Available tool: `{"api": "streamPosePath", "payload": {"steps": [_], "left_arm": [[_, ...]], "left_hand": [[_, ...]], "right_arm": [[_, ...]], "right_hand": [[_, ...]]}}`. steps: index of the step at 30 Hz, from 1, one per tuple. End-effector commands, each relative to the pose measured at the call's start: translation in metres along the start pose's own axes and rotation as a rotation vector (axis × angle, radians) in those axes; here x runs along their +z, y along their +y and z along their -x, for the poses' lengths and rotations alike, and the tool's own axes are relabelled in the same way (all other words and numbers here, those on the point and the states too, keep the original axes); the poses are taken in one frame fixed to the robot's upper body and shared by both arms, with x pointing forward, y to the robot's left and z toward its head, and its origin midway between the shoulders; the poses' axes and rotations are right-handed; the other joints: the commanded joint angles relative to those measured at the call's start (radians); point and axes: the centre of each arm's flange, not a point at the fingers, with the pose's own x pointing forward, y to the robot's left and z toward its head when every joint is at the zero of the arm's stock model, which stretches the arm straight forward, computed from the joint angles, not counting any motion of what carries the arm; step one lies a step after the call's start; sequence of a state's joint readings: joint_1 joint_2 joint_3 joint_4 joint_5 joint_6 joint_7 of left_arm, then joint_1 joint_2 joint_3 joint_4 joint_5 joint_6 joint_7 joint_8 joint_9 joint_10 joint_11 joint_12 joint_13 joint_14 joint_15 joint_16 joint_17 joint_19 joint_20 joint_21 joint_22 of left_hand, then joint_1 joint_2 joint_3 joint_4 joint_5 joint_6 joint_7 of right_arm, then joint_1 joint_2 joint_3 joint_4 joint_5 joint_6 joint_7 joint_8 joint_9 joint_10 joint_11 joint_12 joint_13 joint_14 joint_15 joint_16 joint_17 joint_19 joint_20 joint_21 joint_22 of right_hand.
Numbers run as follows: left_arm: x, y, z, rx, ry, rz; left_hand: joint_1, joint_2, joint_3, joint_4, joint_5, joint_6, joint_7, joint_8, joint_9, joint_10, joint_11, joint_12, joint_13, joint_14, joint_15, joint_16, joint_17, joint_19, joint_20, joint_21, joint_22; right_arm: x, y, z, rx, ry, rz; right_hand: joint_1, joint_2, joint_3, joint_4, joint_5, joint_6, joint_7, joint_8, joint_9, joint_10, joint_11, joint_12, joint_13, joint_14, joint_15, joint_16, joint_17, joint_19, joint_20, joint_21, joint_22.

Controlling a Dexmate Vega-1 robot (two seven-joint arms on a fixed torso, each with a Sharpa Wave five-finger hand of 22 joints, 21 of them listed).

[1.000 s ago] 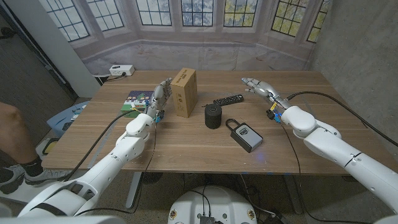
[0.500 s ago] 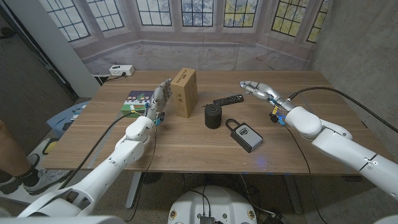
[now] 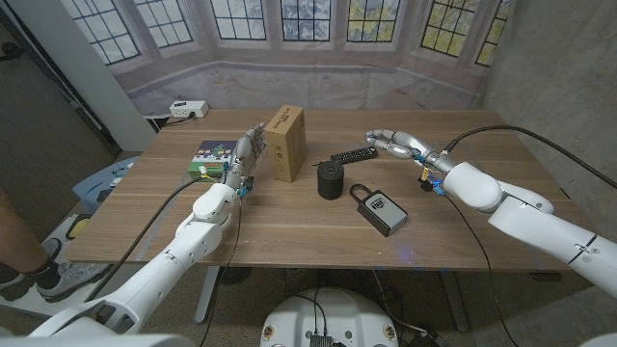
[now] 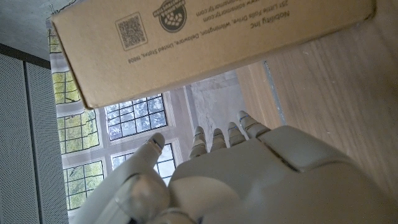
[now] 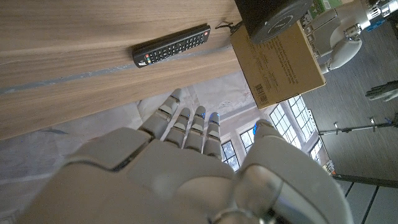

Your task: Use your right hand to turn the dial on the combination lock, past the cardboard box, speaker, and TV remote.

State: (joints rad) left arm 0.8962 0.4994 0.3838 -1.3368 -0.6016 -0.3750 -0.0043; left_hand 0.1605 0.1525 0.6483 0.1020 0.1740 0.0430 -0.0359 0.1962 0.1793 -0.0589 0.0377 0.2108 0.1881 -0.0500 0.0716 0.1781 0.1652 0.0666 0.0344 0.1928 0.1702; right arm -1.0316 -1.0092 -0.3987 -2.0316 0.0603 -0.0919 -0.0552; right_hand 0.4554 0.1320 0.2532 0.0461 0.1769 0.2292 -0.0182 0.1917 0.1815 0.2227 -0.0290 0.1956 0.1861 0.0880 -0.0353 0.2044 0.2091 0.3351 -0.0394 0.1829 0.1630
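While the reach toward the lock is not yet finished, the head view shows the right hand (image 3: pixel 388 142) in the upper right of centre, raised over the table (image 3: pixel 289 222) with its fingers loosely apart and holding nothing, just beside the TV remote (image 3: pixel 354 153). The combination lock (image 3: pixel 380 208) lies at centre frame, lower than the remote and right of the speaker (image 3: pixel 331 180); its dial is too small to make out. The cardboard box (image 3: pixel 287 142) stands left of centre, with the left hand (image 3: pixel 247 154) upright just beside it, fingers extended and empty. The next move, as judged, calls for bringing the right hand back down-frame to the lock, where bare wood lies open to the right.

From the left wrist view, that hand's fingers (image 4: pixel 217 138) reach toward the box's printed side (image 4: pixel 205 43).

From the right wrist view, straight, slightly spread fingers (image 5: pixel 186 124) point toward the remote (image 5: pixel 171 46), the speaker (image 5: pixel 273 15) and box (image 5: pixel 280 62) beyond it.
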Motion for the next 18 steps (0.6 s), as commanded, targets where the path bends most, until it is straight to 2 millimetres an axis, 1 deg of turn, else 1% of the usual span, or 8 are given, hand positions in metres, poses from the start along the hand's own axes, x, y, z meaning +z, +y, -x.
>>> {"api": "streamPosePath", "payload": {"steps": [1, 2, 3, 6, 7, 9, 14, 18], "left_arm": [[0.001, 0.006, 0.003, 0.005, -0.007, -0.006], [0.001, 0.007, 0.003, 0.005, -0.007, -0.008], [0.001, 0.007, 0.002, 0.004, -0.006, -0.009], [0.001, 0.009, 0.002, 0.000, -0.006, -0.010], [0.001, 0.009, 0.002, -0.001, -0.005, -0.010], [0.000, 0.009, 0.002, -0.003, -0.004, -0.012], [0.000, 0.010, 0.003, -0.005, 0.000, -0.017], [0.001, 0.010, 0.003, -0.004, 0.003, -0.023]], "left_hand": [[0.006, 0.001, 0.008, 0.001, 0.001, 0.004, 0.000, -0.003, 0.003, 0.007, 0.001, 0.005, 0.004, 0.004, 0.004, 0.002, 0.005, 0.010, -0.001, 0.003, 0.002], [0.006, 0.001, 0.008, 0.001, 0.001, 0.004, -0.001, -0.003, 0.003, 0.008, 0.003, 0.005, 0.004, 0.004, 0.004, 0.002, 0.005, 0.010, -0.001, 0.003, 0.002], [0.005, 0.001, 0.008, 0.001, 0.001, 0.004, 0.000, -0.003, 0.003, 0.008, 0.003, 0.006, 0.004, 0.004, 0.005, 0.002, 0.005, 0.010, -0.001, 0.003, 0.002], [0.005, 0.001, 0.008, 0.001, 0.001, 0.005, 0.000, -0.003, 0.003, 0.012, 0.003, 0.007, 0.004, 0.005, 0.005, 0.002, 0.005, 0.012, 0.000, 0.003, 0.002], [0.005, 0.001, 0.008, 0.001, 0.001, 0.005, 0.000, -0.003, 0.003, 0.012, 0.003, 0.007, 0.004, 0.006, 0.005, 0.002, 0.005, 0.012, 0.001, 0.003, 0.002], [0.005, 0.001, 0.008, 0.001, 0.001, 0.007, 0.000, -0.003, 0.003, 0.012, 0.002, 0.007, 0.004, 0.006, 0.005, 0.002, 0.005, 0.012, 0.001, 0.003, 0.002], [0.004, 0.001, 0.009, 0.001, 0.001, 0.008, 0.000, -0.003, 0.003, 0.014, 0.002, 0.007, 0.004, 0.007, 0.005, 0.002, 0.005, 0.013, 0.002, 0.003, 0.002], [0.004, 0.000, 0.009, 0.001, 0.001, 0.011, 0.001, -0.003, 0.003, 0.018, 0.004, 0.008, 0.004, 0.010, 0.005, 0.003, 0.005, 0.016, 0.002, 0.004, 0.002]], "right_arm": [[0.013, 0.002, 0.011, 0.042, 0.032, 0.133], [0.014, 0.003, 0.012, 0.049, 0.034, 0.143], [0.015, 0.004, 0.012, 0.056, 0.039, 0.152], [0.020, 0.008, 0.013, 0.089, 0.056, 0.206], [0.021, 0.009, 0.014, 0.090, 0.065, 0.219], [0.023, 0.012, 0.015, 0.106, 0.071, 0.241], [0.026, 0.017, 0.016, 0.131, 0.082, 0.298], [0.027, 0.019, 0.019, 0.145, 0.085, 0.330]], "right_hand": [[-0.009, 0.002, 0.000, -0.009, 0.007, -0.016, 0.002, -0.005, 0.001, -0.012, -0.006, -0.007, -0.001, -0.001, -0.029, -0.003, 0.000, -0.002, -0.060, 0.002, 0.003], [-0.009, 0.002, 0.000, -0.010, 0.007, -0.018, 0.002, -0.006, 0.001, -0.016, -0.006, -0.008, -0.001, -0.004, -0.030, -0.004, -0.001, -0.004, -0.060, 0.001, 0.003], [-0.009, 0.002, 0.000, -0.012, 0.007, -0.025, 0.000, -0.008, 0.001, -0.026, -0.010, -0.012, -0.001, -0.011, -0.029, -0.006, -0.001, -0.015, -0.061, -0.002, 0.003], [-0.015, 0.003, -0.002, -0.016, 0.006, -0.051, -0.001, -0.014, 0.000, -0.051, -0.012, -0.018, -0.002, -0.043, -0.022, -0.015, -0.001, -0.028, -0.054, -0.004, 0.003], [-0.018, 0.003, -0.004, -0.017, 0.006, -0.064, 0.000, -0.017, 0.000, -0.069, -0.014, -0.023, -0.002, -0.054, -0.020, -0.016, -0.001, -0.035, -0.055, -0.005, 0.003], [-0.022, 0.004, -0.005, -0.019, 0.005, -0.081, -0.004, -0.019, 0.000, -0.081, -0.019, -0.023, -0.003, -0.069, -0.023, -0.019, -0.001, -0.043, -0.055, -0.006, 0.003], [-0.034, 0.005, -0.010, -0.017, 0.005, -0.096, -0.010, -0.018, -0.001, -0.094, -0.025, -0.022, -0.003, -0.089, -0.025, -0.020, 0.001, -0.070, -0.055, -0.011, 0.004], [-0.042, 0.005, -0.013, -0.018, 0.005, -0.102, -0.011, -0.016, -0.001, -0.100, -0.029, -0.020, -0.004, -0.097, -0.029, -0.017, 0.000, -0.104, -0.047, -0.017, 0.004]]}}
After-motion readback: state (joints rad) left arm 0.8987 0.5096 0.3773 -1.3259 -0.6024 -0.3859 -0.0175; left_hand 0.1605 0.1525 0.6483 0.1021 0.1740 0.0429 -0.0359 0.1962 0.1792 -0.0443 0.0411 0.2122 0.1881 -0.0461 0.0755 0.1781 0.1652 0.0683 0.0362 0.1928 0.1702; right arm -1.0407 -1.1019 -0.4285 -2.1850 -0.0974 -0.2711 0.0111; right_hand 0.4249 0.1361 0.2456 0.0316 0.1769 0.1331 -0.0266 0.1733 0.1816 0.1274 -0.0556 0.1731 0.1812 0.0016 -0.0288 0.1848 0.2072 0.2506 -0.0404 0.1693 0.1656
